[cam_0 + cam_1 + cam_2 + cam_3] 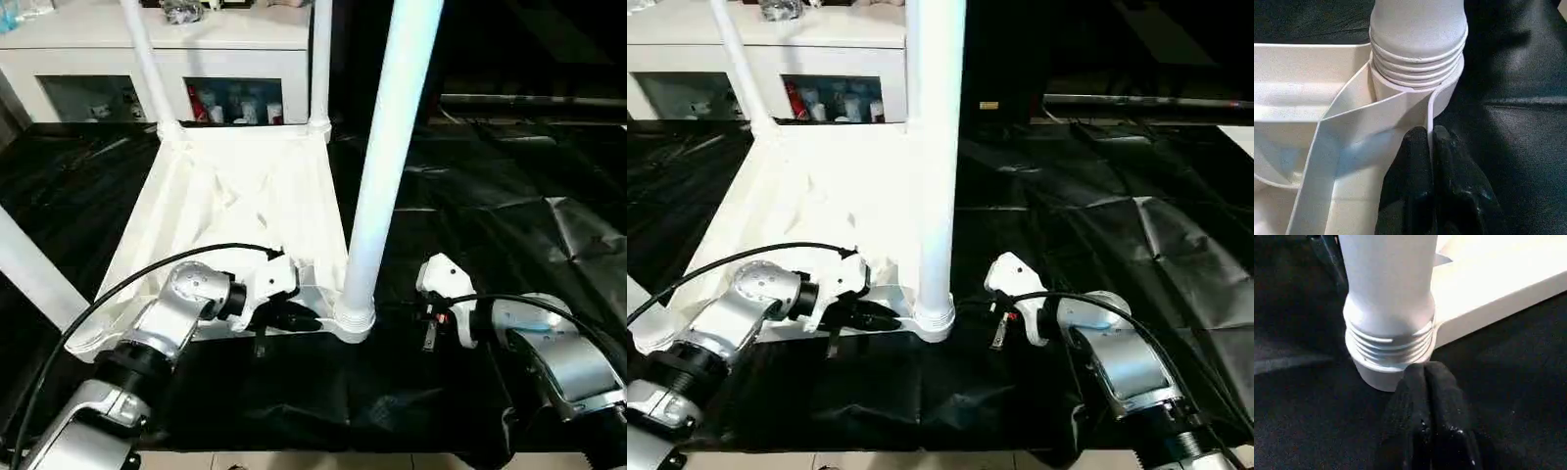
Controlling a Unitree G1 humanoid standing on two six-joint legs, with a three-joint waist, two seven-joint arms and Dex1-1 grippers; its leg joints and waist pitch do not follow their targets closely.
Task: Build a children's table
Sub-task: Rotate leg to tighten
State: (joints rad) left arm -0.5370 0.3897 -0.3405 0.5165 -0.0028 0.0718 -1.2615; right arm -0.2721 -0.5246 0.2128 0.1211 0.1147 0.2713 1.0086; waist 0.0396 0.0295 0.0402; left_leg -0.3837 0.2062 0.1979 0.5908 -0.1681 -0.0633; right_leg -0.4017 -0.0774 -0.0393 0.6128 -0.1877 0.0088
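Observation:
The children's table lies upside down on a black sheet, its white top showing the ribbed underside. Several white legs stand up from the corner sockets. The near-right leg is seated in its threaded socket. My left gripper is shut on the top's thin raised rim right beside that socket, one black finger on each side of the wall. My right gripper is shut with nothing in it, its fingertips right at the outer side of the same socket.
A white cabinet with glass-front shelves stands behind the table. The far legs and the near-left leg rise around the work. Wrinkled black sheet covers the floor to the right.

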